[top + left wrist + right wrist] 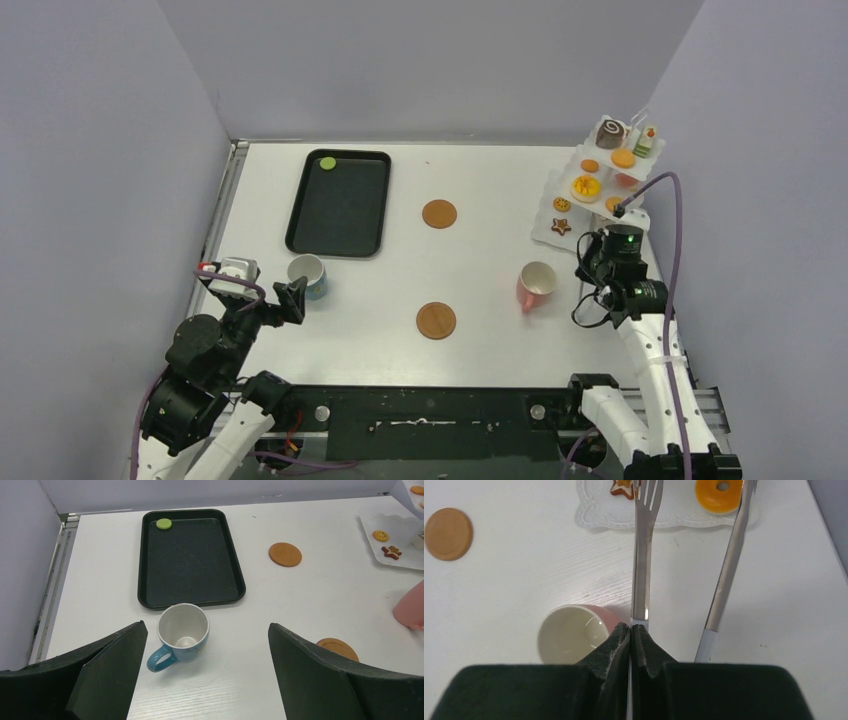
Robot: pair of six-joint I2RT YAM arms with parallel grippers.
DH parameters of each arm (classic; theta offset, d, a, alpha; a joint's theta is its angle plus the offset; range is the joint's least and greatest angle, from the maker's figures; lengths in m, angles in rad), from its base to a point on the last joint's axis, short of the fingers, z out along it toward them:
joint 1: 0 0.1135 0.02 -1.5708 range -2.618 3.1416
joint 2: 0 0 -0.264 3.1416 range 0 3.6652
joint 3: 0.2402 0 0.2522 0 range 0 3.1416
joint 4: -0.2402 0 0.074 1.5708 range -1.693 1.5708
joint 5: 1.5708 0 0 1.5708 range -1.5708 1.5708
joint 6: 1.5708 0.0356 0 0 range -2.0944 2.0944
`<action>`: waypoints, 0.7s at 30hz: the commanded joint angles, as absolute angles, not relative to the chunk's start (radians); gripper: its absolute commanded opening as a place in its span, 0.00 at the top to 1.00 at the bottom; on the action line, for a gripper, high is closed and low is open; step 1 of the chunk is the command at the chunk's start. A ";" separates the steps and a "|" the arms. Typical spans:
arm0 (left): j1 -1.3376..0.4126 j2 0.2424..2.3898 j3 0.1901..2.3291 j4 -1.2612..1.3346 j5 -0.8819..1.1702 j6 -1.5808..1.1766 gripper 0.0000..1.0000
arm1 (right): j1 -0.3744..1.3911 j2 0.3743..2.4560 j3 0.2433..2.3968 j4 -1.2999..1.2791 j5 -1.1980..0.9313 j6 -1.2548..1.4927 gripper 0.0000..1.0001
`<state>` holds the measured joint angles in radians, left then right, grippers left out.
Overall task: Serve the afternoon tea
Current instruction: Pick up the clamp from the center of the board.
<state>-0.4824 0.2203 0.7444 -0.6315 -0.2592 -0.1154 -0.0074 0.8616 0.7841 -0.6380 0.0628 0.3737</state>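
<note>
Top view: left pincer (291, 299) sits just left of the blue cup (307, 275). The right pincer (603, 262) is just right of the pink cup (536, 285), pastries (586, 186) ahead of it.

Left wrist: fingers spread wide, holding nothing, blue cup just ahead between them.

Right wrist: pinched fully shut on one arm of the tongs (642, 570), pink cup at its left.

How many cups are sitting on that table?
2. The blue cup stands left, just before the near edge of the black tray; the pink cup sits right, near the white pastry stand. None seems hidden.
</note>
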 commanded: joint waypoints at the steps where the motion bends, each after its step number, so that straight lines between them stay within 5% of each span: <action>1: -0.476 0.233 0.751 -0.567 -0.255 -0.106 0.10 | 0.042 0.811 0.864 -0.643 0.009 0.442 1.00; 11: -0.476 0.235 0.751 -0.567 -0.254 -0.106 0.09 | 0.260 0.827 0.920 -0.567 0.069 0.557 1.00; 21: -0.470 0.235 0.753 -0.574 -0.266 -0.104 0.09 | 0.553 1.161 1.058 -0.357 0.191 0.508 1.00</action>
